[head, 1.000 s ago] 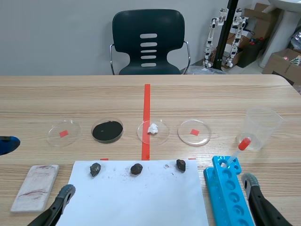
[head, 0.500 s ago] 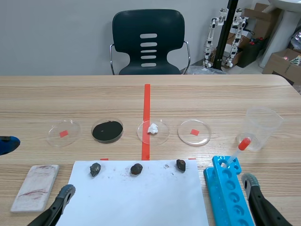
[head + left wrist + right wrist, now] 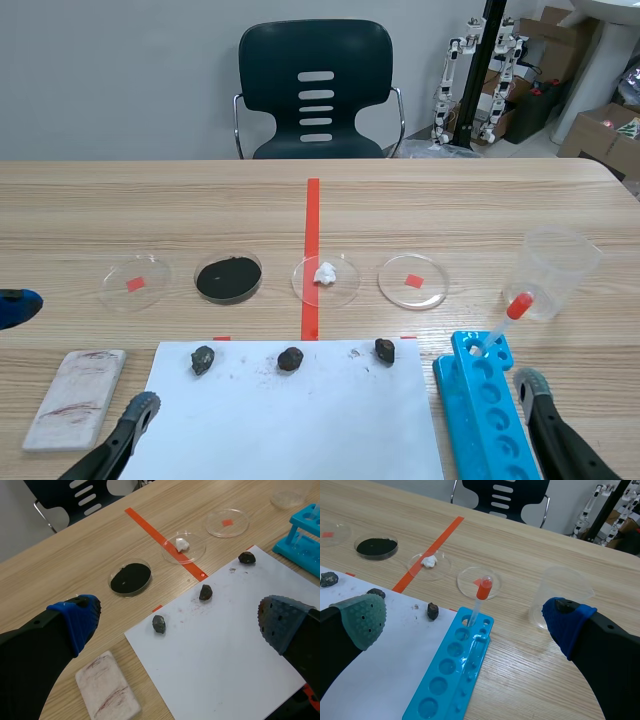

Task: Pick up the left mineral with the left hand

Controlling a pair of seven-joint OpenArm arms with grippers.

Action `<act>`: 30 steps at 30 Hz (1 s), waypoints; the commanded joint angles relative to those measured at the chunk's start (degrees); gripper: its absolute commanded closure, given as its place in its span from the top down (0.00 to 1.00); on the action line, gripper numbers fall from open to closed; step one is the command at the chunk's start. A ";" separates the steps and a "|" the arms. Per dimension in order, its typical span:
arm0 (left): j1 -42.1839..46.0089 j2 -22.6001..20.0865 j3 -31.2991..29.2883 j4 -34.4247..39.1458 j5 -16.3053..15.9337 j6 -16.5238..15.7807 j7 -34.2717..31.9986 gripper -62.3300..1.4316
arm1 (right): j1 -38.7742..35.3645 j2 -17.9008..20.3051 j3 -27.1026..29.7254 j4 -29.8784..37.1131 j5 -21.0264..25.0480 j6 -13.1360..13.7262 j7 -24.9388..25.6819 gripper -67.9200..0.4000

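Left mineral (image 3: 202, 359): small dark lump lying on the far-left part of the white paper sheet (image 3: 290, 425), untouched, nothing gripping it. In the left wrist view it sits ahead of the left gripper (image 3: 178, 619), roughly between the lines of the two fingers, which are spread wide and released, holding nothing. Middle mineral (image 3: 290, 358) and right mineral (image 3: 385, 349) lie to its right along the same far edge of the sheet, each well apart from the next. White streak tile (image 3: 75, 397) with reddish marks lies left of the sheet. Farther off, a row of four petri dishes: red-square dish (image 3: 135, 283), black-powder dish (image 3: 228, 277), white-lump dish (image 3: 325, 278), second red-square dish (image 3: 413, 281). Right side: blue tube rack (image 3: 485, 410) holding a red-bulbed dropper (image 3: 505, 320); clear beaker (image 3: 558, 270) beyond it. Right gripper (image 3: 464, 620) hangs just to the right of the rack's near end, fingers wide apart, empty.
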 commanded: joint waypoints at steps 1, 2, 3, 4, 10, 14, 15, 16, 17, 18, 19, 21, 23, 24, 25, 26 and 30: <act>0.13 0.42 -0.09 0.52 -0.39 0.04 -1.16 1.00 | 0.35 0.00 0.37 0.81 0.59 -0.20 0.83 1.00; 0.13 0.42 -0.09 0.52 -0.39 0.04 -1.16 1.00 | 0.35 0.00 0.37 0.81 0.59 -0.20 0.83 1.00; 0.13 0.42 -0.09 0.52 -0.39 0.04 -1.16 1.00 | 0.35 0.00 0.37 0.81 0.59 -0.20 0.83 1.00; 0.13 0.42 -0.09 0.52 -0.39 0.04 -1.16 1.00 | 0.35 0.00 0.37 0.81 0.59 -0.20 0.83 1.00; 0.13 0.42 -0.09 0.52 -0.39 0.04 -1.16 1.00 | 0.35 0.00 0.37 0.81 0.59 -0.20 0.83 1.00; 0.13 0.42 -0.09 0.52 -0.39 0.04 -1.18 1.00 | 0.35 0.00 0.37 0.81 0.59 -0.20 0.83 1.00; 0.13 0.42 -0.09 0.52 -0.39 0.04 -1.18 1.00 | 0.35 0.00 0.37 0.81 0.59 -0.20 0.83 1.00; 0.13 0.42 -0.09 0.52 -0.39 0.04 -1.18 1.00 | 0.35 0.00 0.37 0.81 0.59 -0.20 0.83 1.00; 0.13 0.42 -0.09 0.52 -0.39 0.04 -1.18 1.00 | 0.35 0.00 0.37 0.81 0.59 -0.20 0.83 1.00; 0.13 0.42 -0.09 0.52 -0.39 0.04 -1.18 1.00 | 0.35 0.00 0.37 0.81 0.59 -0.20 0.83 1.00; 0.13 0.42 -0.09 0.52 -0.39 0.07 -1.16 1.00 | 0.35 0.00 0.37 0.81 0.59 -0.20 0.83 1.00; 0.11 0.42 -0.07 0.52 -1.07 0.07 -1.11 1.00 | 0.35 0.00 0.37 0.81 0.59 -0.20 0.83 1.00; -0.59 0.42 0.15 0.52 -4.17 0.07 -0.46 1.00 | 0.35 0.00 0.37 0.81 0.59 -0.20 0.83 1.00; -1.38 0.42 0.33 0.52 -5.64 0.07 1.05 1.00 | 0.35 0.00 0.37 0.81 0.59 -0.20 0.83 1.00; -2.75 0.42 0.63 0.52 -7.39 0.07 3.61 1.00 | 0.35 0.00 0.37 0.81 0.59 -0.20 0.83 1.00; -4.04 0.44 0.92 0.52 -8.85 0.07 6.29 1.00 | 0.35 0.00 0.37 0.81 0.59 -0.20 0.83 1.00; -11.06 0.44 2.64 0.52 -15.87 0.07 20.13 1.00 | 0.35 0.00 0.37 0.81 0.59 -0.20 0.83 1.00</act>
